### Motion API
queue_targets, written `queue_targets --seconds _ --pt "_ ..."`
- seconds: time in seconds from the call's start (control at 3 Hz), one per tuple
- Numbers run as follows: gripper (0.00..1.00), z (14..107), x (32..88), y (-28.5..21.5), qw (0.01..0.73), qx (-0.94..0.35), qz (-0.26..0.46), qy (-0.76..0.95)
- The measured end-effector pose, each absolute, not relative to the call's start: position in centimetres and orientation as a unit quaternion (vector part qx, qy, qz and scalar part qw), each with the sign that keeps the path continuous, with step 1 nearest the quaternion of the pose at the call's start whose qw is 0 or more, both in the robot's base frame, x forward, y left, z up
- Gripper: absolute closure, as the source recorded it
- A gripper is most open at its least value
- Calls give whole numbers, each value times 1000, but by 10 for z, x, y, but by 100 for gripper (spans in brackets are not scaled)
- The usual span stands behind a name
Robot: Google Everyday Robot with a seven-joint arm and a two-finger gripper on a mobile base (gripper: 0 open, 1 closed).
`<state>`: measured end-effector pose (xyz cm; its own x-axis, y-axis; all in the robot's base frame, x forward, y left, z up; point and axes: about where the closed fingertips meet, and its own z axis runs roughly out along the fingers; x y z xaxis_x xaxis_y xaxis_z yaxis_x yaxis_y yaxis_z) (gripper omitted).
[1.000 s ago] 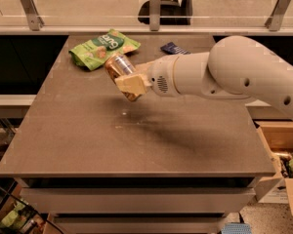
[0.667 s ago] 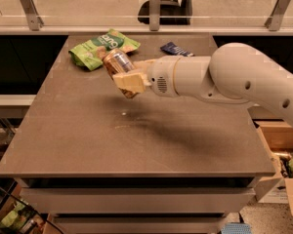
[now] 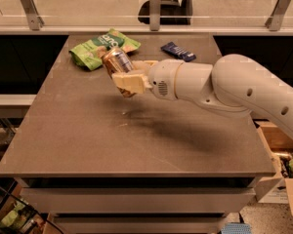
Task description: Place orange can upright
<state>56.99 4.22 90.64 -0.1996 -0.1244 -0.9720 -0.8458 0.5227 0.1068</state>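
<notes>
Hand (image 3: pixel 127 76), the beige two-finger one on my white arm (image 3: pixel 234 87), is clamped on the orange can (image 3: pixel 115 61), a slim orange-gold metal cylinder. It holds the can above the grey-brown table (image 3: pixel 136 145), toward the back-left of the top.

Compared with a second ago the hand has crept slightly back and left, and the can has barely changed its lean. Over the last fraction of a second I see almost no movement. I read that as the carry ending and the set-down not yet begun.

The can's lower part sits between the fingers, while its upper end sticks out up and to the left, clearly tilted rather than vertical. It is near the crumpled green snack bag (image 3: pixel 100 47) behind it; the dark blue wrapped bar (image 3: pixel 178 51) is further right. The wrist will need to rotate before I lower.
</notes>
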Motion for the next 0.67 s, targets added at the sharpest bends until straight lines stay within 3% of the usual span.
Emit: queue_targets --seconds 0.67 --pt "100 896 573 42 545 -340 372 671"
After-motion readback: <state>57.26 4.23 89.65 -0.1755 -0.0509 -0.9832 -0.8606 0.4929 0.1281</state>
